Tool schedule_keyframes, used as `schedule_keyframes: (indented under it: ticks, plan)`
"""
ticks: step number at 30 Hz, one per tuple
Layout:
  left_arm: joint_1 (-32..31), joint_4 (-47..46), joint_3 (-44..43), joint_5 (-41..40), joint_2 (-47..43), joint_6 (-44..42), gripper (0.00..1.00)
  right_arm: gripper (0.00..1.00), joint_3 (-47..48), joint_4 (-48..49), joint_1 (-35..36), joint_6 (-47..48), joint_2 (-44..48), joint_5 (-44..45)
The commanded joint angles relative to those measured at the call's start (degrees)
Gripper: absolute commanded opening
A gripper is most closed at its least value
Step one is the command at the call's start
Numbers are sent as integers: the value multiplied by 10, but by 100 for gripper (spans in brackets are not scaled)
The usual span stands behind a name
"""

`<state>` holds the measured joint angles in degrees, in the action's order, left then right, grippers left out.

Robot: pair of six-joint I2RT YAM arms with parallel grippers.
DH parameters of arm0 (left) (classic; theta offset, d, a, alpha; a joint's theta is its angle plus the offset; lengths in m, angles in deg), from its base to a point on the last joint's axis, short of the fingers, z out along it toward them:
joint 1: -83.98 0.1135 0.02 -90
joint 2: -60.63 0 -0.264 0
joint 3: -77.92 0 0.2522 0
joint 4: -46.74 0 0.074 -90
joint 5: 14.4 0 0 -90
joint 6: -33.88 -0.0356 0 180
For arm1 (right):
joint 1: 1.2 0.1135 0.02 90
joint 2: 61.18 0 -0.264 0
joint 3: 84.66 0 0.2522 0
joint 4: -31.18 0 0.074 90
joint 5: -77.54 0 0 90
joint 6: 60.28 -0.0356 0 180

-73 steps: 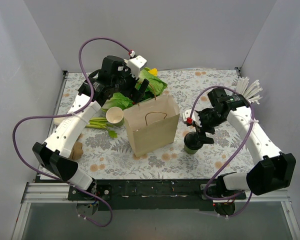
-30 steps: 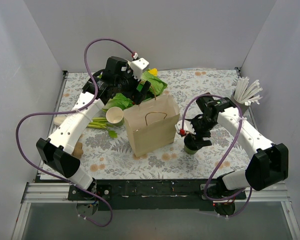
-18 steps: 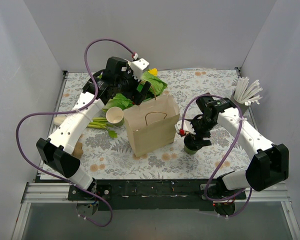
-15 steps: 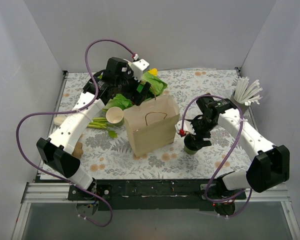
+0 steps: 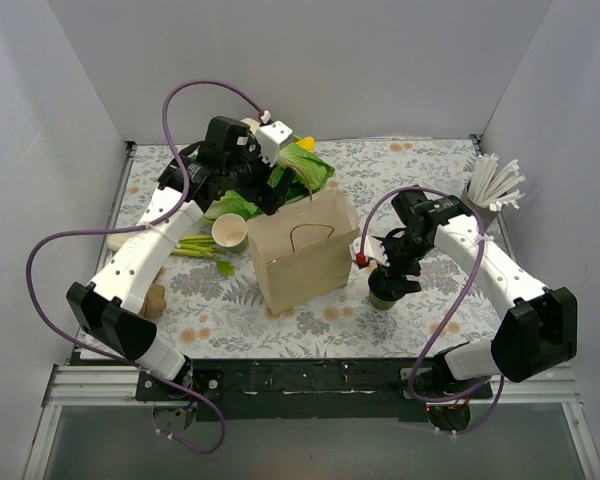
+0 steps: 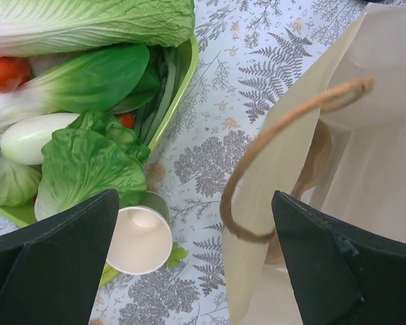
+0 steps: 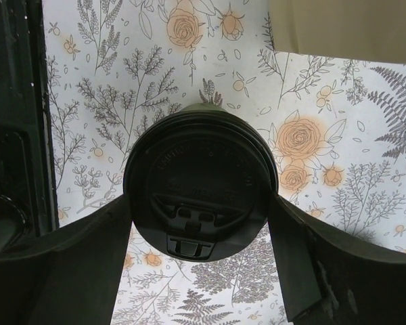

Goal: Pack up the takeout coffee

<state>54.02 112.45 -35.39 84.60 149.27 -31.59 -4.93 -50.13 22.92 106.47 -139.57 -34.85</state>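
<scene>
— Gripping anything on the right, nearest the bases?

— Clamping on the takeout coffee (image 7: 199, 183) with the right gripper (image 7: 199, 203), pressing one finger against each side of the round black lid.

— Sitting where?

— Standing upright on the floral tablecloth (image 7: 338, 203), lower right of centre in the overhead view. Keeping just right of the brown paper bag (image 5: 302, 250), leaving a sliver of cloth between.

— And on the left?

— Hanging released. Spreading the fingers of the left gripper (image 6: 196, 233) wide above the bag's open mouth and its looped handle (image 6: 277, 142), just behind centre overhead. Clasping nothing.

— Lying left of the bag?

— Showing a lidless green cup (image 6: 141, 238), cream inside, at the bottom left of the left wrist view. Sitting just beside the green tray (image 6: 187, 61) of leafy vegetables; touching it or not, cannot tell.

— Farther back?

— Showing that tray at the upper centre of the overhead view. Showing a grey cup of white straws (image 5: 492, 185) at the far right edge, well apart from the coffee.
</scene>
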Motion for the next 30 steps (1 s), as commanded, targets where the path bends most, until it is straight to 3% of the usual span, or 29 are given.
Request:
schedule_keyframes:
  ticks: [1,11,17,18,19,22,25,30]
  plan:
    - [12,24,-13,11,-74,15,98,52,51,-52,-4,-58,-12,5]
    - [13,49,24,85,-95,-8,98,46,285,-73,-95,-200,-20,20]
    - [12,48,50,93,-83,-13,94,42,545,-74,-123,-263,-84,-10]
    - [10,40,59,92,-80,-13,93,40,575,-74,-124,-270,-91,-38]
    - [10,33,64,93,-77,-12,92,28,629,-72,-123,-300,-102,-55]
    - [5,20,62,106,-63,-12,84,2,619,-30,-123,-349,-78,-118]
    - [1,23,45,131,-45,-15,76,1,539,17,-114,-383,-21,-186]
    - [-1,32,31,165,-32,-19,73,1,535,-49,-26,-331,-23,-192]
